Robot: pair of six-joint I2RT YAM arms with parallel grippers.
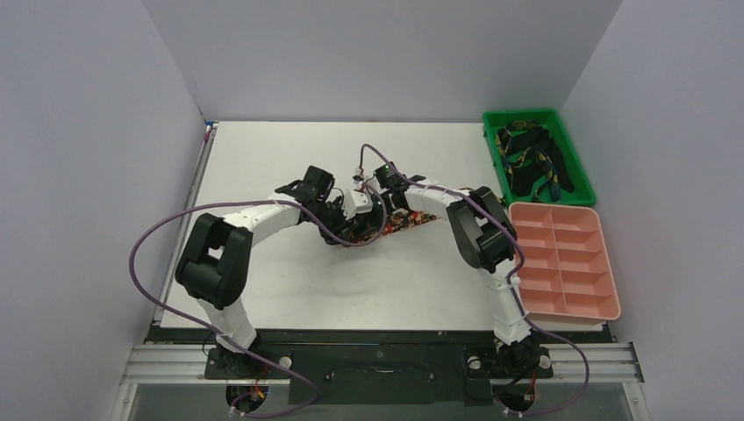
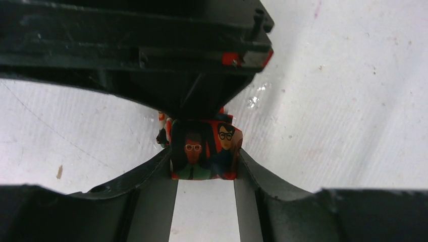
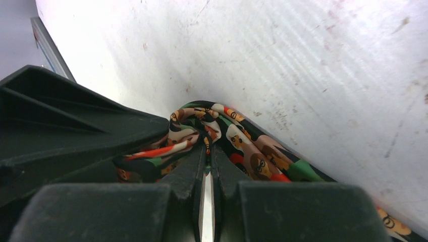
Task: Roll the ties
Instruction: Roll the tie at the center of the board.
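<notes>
The printed tie [image 1: 411, 220], dark with red, orange and white cartoon faces, lies at the table's middle between both grippers. My left gripper [image 1: 344, 230] is shut on a folded or rolled end of it [image 2: 202, 148], and the fabric fills the gap between the fingers [image 2: 151, 174]. My right gripper [image 1: 383, 217] is shut on a thin fold of the same tie [image 3: 252, 151], and its fingers [image 3: 189, 171] are almost touching. The rest of the tie trails off to the right. Dark ties with yellow-green-blue patterns [image 1: 531, 158] lie in the green bin.
The green bin [image 1: 491, 118] stands at the back right. A pink tray with several compartments [image 1: 561, 259] sits in front of it. The right gripper's black body [image 2: 151, 50] hangs close above the left gripper. Purple cables loop over both arms.
</notes>
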